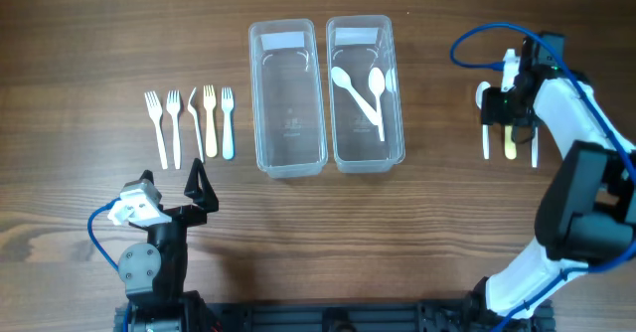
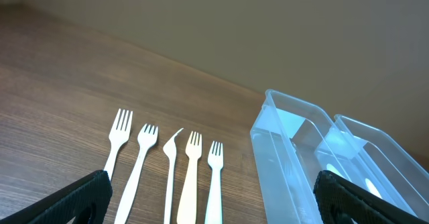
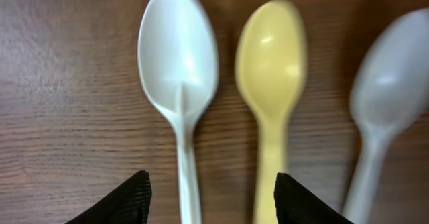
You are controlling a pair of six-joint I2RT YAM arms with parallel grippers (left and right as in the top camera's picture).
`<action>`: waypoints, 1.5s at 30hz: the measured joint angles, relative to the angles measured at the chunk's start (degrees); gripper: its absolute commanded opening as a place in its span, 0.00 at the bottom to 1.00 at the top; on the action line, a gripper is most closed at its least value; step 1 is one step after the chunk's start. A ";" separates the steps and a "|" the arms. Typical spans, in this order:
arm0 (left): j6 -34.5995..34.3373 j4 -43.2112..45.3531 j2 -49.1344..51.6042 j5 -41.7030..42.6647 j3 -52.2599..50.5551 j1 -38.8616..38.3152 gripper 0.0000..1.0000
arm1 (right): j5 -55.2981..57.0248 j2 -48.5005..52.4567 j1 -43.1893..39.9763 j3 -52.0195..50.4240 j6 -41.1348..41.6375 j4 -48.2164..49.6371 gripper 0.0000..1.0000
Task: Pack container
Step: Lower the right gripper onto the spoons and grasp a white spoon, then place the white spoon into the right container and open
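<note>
Wood-grain table and a plain wall.

The table (image 1: 79,34) is a mid-brown wood-grain surface that fills the overhead view, its fine streaks running left to right, with broader, lighter bands of grain towards the lower left corner. From the left wrist view the tabletop stretches back to a bare, dull beige wall (image 2: 281,29), and the line where the two meet slants down across the picture from left to right. The right wrist view shows the same grain close up, reddish brown with thin dark lines.
</note>
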 measured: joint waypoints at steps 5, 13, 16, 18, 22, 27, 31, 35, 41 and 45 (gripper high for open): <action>0.00 0.02 0.00 0.00 0.00 0.00 1.00 | -1.77 3.32 0.00 -0.02 0.20 0.02 0.58; 0.00 0.02 0.00 0.00 0.00 0.00 1.00 | -2.27 3.96 0.00 0.02 0.90 0.68 0.27; 0.00 0.02 0.00 0.00 0.00 0.00 1.00 | -2.54 3.96 0.00 0.02 1.25 0.90 0.14; 0.00 0.00 0.00 0.00 0.00 0.00 1.00 | -2.75 3.96 0.00 0.02 1.42 0.92 0.07; 0.00 0.02 0.00 0.00 0.00 0.00 1.00 | -3.06 3.98 0.00 0.15 2.43 0.70 0.04; -0.02 0.02 0.00 0.00 0.00 0.00 1.00 | -3.45 4.96 0.26 3.69 4.81 -2.45 0.04; 0.00 0.00 0.00 0.00 0.00 0.00 1.00 | -3.63 5.38 1.81 12.17 5.99 -7.26 0.04; 0.00 0.02 0.00 0.00 0.00 0.00 1.00 | -4.00 5.38 5.46 24.06 6.23 -11.78 0.04; 0.00 0.02 0.00 0.00 0.00 0.00 1.00 | -5.86 5.33 14.78 33.42 7.28 -14.03 0.04; 0.00 0.02 0.00 0.00 0.00 0.00 1.00 | -6.84 5.35 21.86 33.42 8.61 -14.73 0.04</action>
